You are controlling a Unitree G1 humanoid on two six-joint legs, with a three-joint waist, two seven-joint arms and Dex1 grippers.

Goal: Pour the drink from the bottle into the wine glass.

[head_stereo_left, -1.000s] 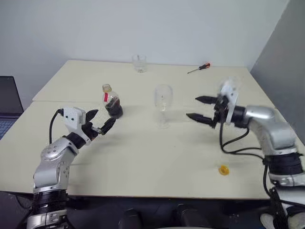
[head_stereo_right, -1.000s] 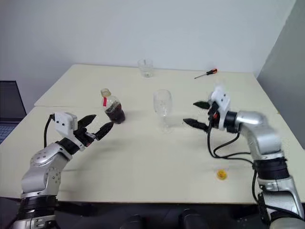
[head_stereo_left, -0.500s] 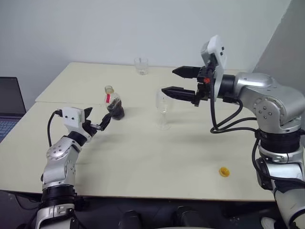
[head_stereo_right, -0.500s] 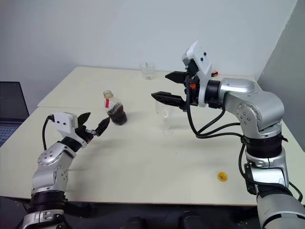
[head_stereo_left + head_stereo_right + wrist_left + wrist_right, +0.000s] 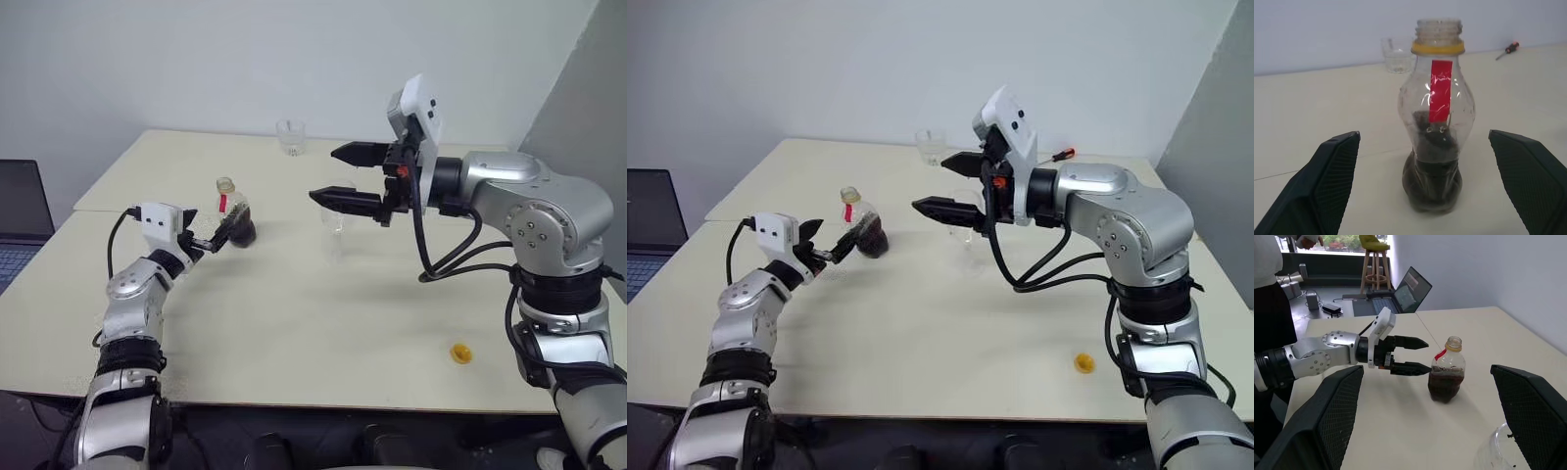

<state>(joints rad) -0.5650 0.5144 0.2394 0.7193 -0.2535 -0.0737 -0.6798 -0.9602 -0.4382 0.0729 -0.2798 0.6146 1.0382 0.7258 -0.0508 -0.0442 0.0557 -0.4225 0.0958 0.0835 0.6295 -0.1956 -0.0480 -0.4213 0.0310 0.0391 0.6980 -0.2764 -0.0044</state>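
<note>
The bottle (image 5: 233,213) stands upright and uncapped on the table (image 5: 294,323), left of centre. It has a red label strip and the dark drink (image 5: 1433,176) fills its lower part. My left gripper (image 5: 216,233) is open and level, its fingers (image 5: 1327,181) spread just short of the bottle and not touching it. The wine glass (image 5: 335,227) stands empty near the table's middle. My right gripper (image 5: 323,174) hangs open above and in front of the glass, pointing toward the bottle and partly hiding the bowl.
A short clear tumbler (image 5: 290,134) stands at the table's far edge, with a red-handled screwdriver (image 5: 1063,154) to its right. A yellow cap (image 5: 459,352) lies near the front right. A laptop (image 5: 20,220) sits off the left side, and a person (image 5: 1268,284) stands by the table's front left.
My left gripper has moved forward, up to the bottle. My right gripper has risen from beside the wine glass and swung left over it. Both stayed open.
</note>
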